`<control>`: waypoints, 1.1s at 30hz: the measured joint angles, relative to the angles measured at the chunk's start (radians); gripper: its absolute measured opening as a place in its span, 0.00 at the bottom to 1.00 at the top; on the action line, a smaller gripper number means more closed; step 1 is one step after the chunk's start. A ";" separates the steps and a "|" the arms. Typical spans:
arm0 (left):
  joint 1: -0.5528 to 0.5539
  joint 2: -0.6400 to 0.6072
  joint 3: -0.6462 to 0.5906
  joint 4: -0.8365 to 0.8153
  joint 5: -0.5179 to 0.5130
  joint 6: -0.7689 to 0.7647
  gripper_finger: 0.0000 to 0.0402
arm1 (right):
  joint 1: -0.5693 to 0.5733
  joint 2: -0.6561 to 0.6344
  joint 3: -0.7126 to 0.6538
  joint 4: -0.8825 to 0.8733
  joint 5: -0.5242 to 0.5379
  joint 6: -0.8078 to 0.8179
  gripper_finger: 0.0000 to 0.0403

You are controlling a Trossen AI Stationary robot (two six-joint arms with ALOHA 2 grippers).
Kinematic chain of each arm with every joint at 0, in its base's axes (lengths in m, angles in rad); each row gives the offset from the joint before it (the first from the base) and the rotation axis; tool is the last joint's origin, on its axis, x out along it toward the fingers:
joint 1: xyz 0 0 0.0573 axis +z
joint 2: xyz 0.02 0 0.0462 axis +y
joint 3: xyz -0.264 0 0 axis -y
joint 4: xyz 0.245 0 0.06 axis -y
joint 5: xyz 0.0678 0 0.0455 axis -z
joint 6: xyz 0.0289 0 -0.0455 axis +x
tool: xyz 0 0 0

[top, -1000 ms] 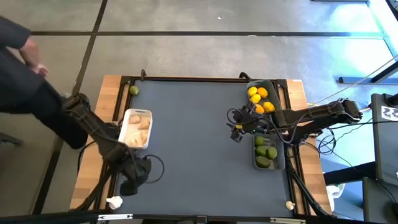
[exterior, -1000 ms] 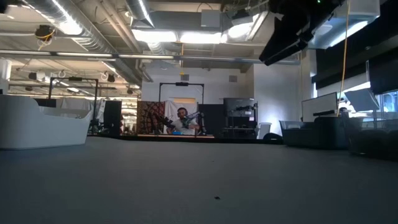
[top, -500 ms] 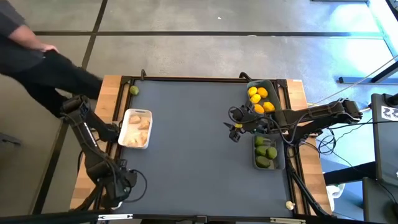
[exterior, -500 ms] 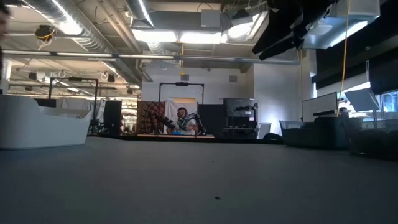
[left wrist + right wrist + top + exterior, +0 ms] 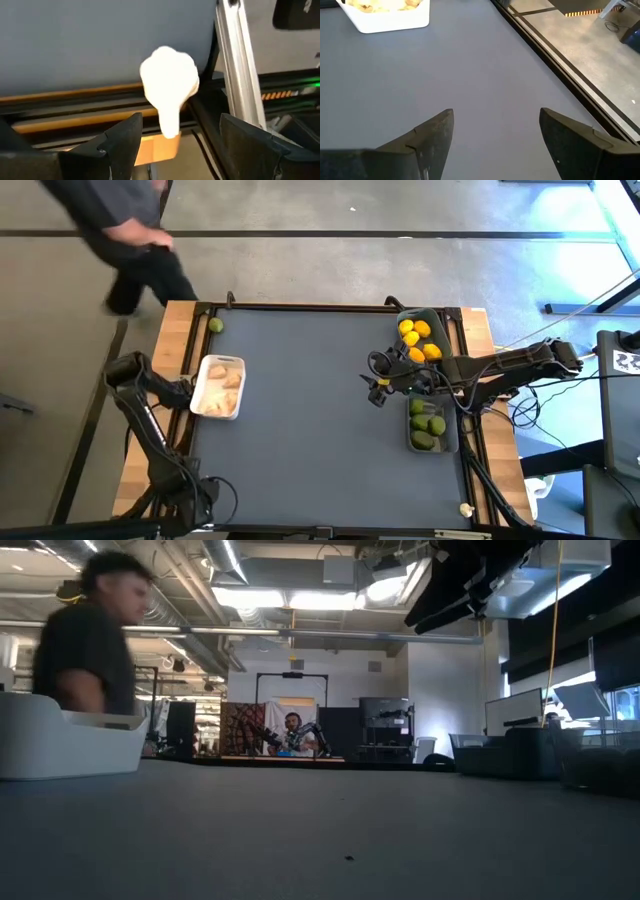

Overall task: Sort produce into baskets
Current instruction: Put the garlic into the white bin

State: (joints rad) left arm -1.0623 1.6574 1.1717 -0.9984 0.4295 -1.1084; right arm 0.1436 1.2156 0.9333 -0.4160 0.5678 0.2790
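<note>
A knobbly white garlic bulb (image 5: 169, 80) lies on the border at the table's near left corner, off the grey mat. My left gripper (image 5: 188, 502) hangs over it, open (image 5: 180, 124), a finger on either side and clear of it. My right gripper (image 5: 378, 390) stands open over the mat (image 5: 495, 117) with nothing between its fingers. The white basket (image 5: 218, 386) holds garlic. At the right, a dark basket (image 5: 420, 338) holds lemons and another (image 5: 430, 425) holds limes. A lime (image 5: 215, 325) rests on the wooden border at the far left. Another garlic bulb (image 5: 466, 508) lies at the near right corner.
A person (image 5: 130, 230) walks past the table's far left corner and shows in the low view (image 5: 90, 650) behind the white basket (image 5: 60, 740). A metal frame post (image 5: 237, 60) stands beside the garlic. The mat's middle (image 5: 300, 410) is bare.
My left gripper has swung from the mat's near left part toward the table's near left corner and sunk, tipping further down, and now hangs over the garlic bulb there. It stays open. The person has walked from the table's left side to beyond its far left corner.
</note>
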 joint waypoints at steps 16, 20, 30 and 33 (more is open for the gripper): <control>-0.060 0.089 0.000 -0.013 0.053 0.035 0.44 | 0.000 0.000 0.000 0.027 0.001 -0.016 0.72; -0.078 0.101 0.000 -0.011 0.052 0.044 0.35 | 0.000 0.000 0.000 0.059 0.001 -0.025 0.72; -0.056 0.102 0.000 -0.011 0.045 0.045 0.15 | 0.000 0.000 0.000 0.072 0.001 -0.045 0.72; -0.040 0.102 0.000 -0.011 0.040 0.063 0.10 | 0.000 0.000 0.000 0.070 0.001 -0.045 0.72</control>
State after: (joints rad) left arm -1.1027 1.7592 1.1717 -1.0096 0.4698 -1.0457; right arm 0.1437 1.2156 0.9333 -0.3465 0.5686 0.2340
